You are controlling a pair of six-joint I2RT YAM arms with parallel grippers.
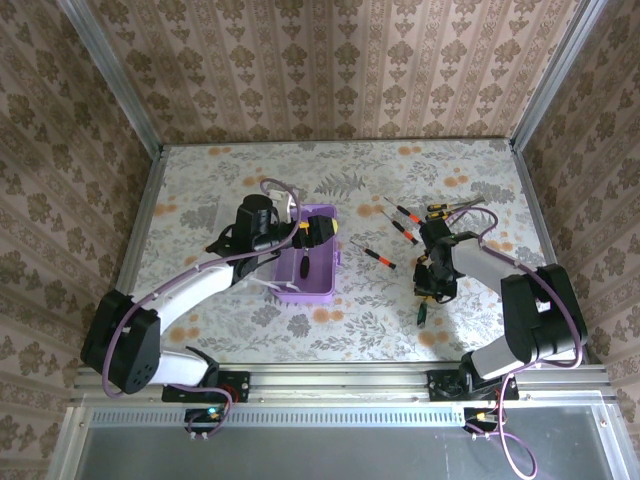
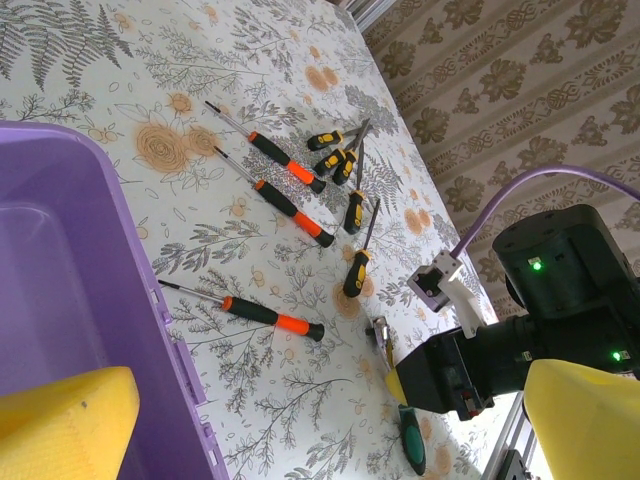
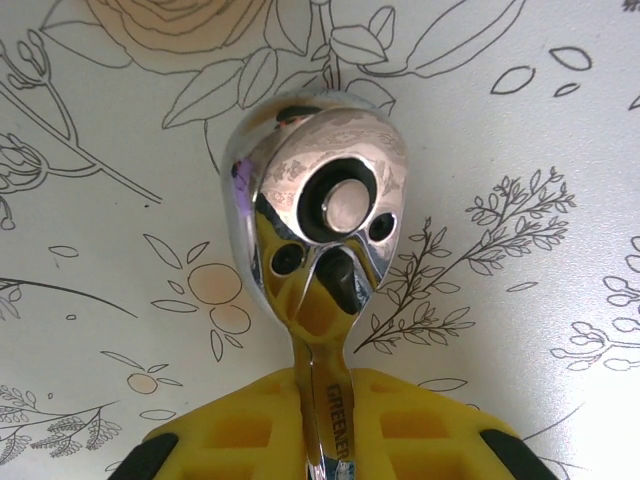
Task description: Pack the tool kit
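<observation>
Right tool (image 1: pixel 432 280): clamped narrow on the shank of a chrome ratchet (image 3: pixel 315 220), head over the floral table (image 1: pixel 200 180), right of centre

Left tool (image 1: pixel 318 235): fingers spread wide, holding nothing, poised over the open purple box (image 1: pixel 300 296) at mid-table

Loose between box and right tool: three orange-handled screwdrivers (image 2: pixel 272 314); yellow-and-black screwdrivers (image 2: pixel 355 210) clustered farther back

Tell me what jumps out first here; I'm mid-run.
The chrome ratchet head looms large in the right wrist view, its shank clamped in the shut right gripper. From above, the purple box sits left of centre beneath the open left gripper, with orange-handled screwdrivers scattered on the floral table to its right.
</observation>
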